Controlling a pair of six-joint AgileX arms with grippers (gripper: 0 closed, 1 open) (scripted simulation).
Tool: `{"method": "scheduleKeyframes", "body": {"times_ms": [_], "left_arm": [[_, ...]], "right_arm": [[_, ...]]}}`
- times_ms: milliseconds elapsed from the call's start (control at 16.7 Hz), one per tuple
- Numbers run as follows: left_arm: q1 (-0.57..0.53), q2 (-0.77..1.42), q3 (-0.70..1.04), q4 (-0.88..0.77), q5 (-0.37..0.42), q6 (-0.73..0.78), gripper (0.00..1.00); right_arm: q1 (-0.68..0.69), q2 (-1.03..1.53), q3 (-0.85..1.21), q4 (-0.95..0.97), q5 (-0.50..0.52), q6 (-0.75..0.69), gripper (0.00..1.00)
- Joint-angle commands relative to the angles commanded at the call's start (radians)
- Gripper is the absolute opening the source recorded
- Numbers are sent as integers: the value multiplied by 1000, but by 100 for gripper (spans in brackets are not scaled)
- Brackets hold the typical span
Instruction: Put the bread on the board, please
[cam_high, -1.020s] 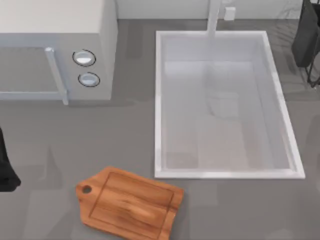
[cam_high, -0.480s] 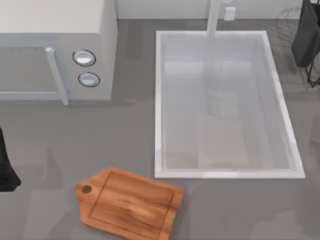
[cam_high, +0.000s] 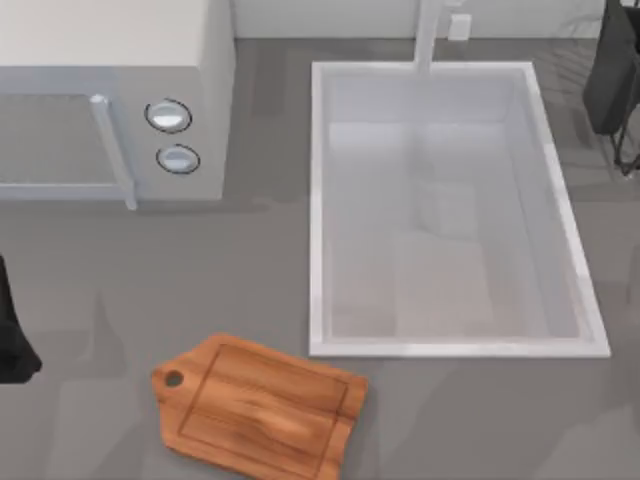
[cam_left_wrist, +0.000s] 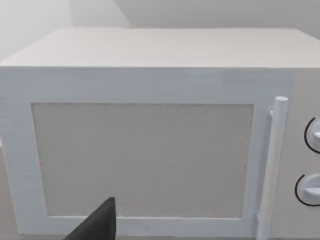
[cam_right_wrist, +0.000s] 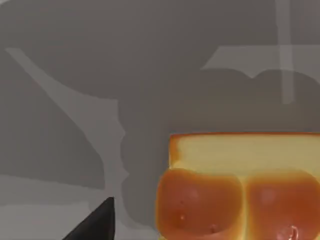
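The bread (cam_right_wrist: 240, 195), a golden-orange piece with a browned crust, lies on a grey surface close below my right wrist camera. A dark tip of my right gripper (cam_right_wrist: 97, 222) sits beside the bread and apart from it. The board (cam_high: 258, 404), a reddish-brown wooden slab with a holed handle tab, lies flat near the table's front, left of centre, with nothing on it. My right arm (cam_high: 612, 80) is out of the top camera's view. My left arm (cam_high: 10, 335) rests at the left edge, facing the microwave (cam_left_wrist: 150, 145).
A white microwave (cam_high: 110, 100) stands at the back left with two knobs (cam_high: 170, 135) and a door handle. A deep white sink (cam_high: 450, 210) with a faucet takes up the middle and right. Bare grey counter lies between the sink and the board.
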Motion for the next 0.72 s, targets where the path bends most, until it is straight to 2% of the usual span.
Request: {"method": "scheduleKeyframes", "body": {"times_ms": [180,420,720], "left_arm": [[0,0,0,0,0,0,100],[0,0,0,0,0,0,100],[0,0,0,0,0,0,100]], "right_arm": [[-1,41,-42,74,0,0,100],[-1,43,-44,78,0,0,100],[-1,43,-44,78,0,0,62]]}}
